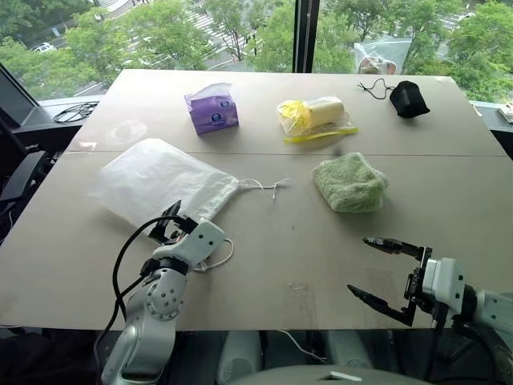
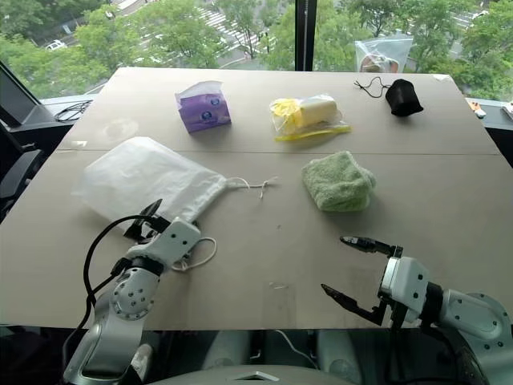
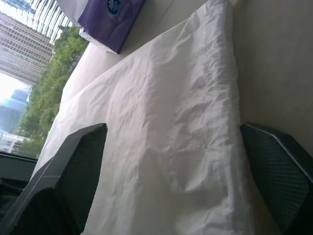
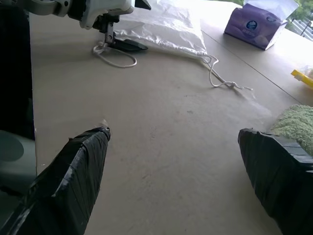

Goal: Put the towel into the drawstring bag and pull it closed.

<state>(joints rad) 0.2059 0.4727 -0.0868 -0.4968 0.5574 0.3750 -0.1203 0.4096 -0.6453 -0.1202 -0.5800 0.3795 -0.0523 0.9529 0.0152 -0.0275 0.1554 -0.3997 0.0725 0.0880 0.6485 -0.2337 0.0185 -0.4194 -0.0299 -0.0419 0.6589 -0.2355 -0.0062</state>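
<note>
With both grippers spread empty, the left gripper (image 1: 171,224) should pinch only the drawstring bag's (image 1: 160,180) top layer beside its mouth.

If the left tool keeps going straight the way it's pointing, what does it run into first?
Most likely the drawstring bag: the open left tool sits at the bag's near edge, and its wrist view looks straight along the white fabric. The purple tissue pack lies farther along that line, though depth is hard to judge.

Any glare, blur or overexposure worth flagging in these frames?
Left eye view: even daylight, table sharp, no glare. Left wrist view: sky blown out, drawstring bag crisp, near fingers soft. Right wrist view: towel and own fingers slightly soft.
</note>
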